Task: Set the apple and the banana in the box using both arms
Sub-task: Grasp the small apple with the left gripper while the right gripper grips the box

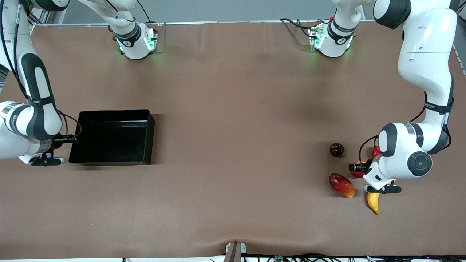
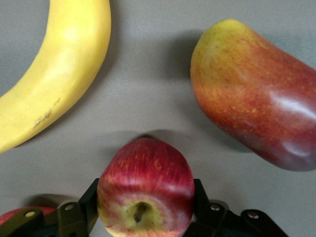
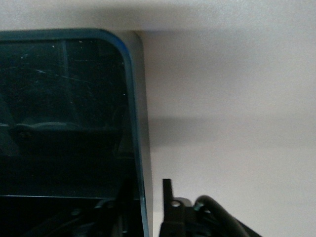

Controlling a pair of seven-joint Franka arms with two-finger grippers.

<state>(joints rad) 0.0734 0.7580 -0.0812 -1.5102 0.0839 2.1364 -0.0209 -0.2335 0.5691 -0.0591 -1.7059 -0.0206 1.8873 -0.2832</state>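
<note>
A: Any writing to read?

B: Only small white lettering on the black joint bands of the arms, too small to read. Nothing on the box [image 1: 113, 136] or the fruit.

A: Start at the right arm's end of the table.

B: The black box sits there, open and low-walled. The right gripper [image 1: 64, 139] is down at its end wall. The right wrist view shows what the front view cannot: one finger [image 3: 168, 197] stands just outside the wall's rim [image 3: 140, 163] and the other is lost in the dark inside, so the jaws straddle the wall. I cannot tell whether they are pressing it.

A: And the middle of the table?

B: Bare brown surface [image 1: 236, 145].

A: The left arm's end?

B: A dark round fruit [image 1: 336, 149], then an oblong red-orange fruit [image 1: 341, 185] nearer the front camera. Beside them the left gripper [image 1: 358, 168] is low over the apple [image 1: 358, 174], which the arm mostly hides from the front. The banana [image 1: 374, 202] pokes out from under the wrist, nearest the front camera. A plain red fruit [image 1: 375, 151] peeks out beside the arm.

A: What does the left wrist view add?

B: The apple [image 2: 145, 195] in full, stem dimple up, with both fingers [image 2: 86, 202] set against its sides on the table. The banana [image 2: 59, 74] and the oblong fruit [image 2: 256, 94] lie near it, not touching it.
</note>
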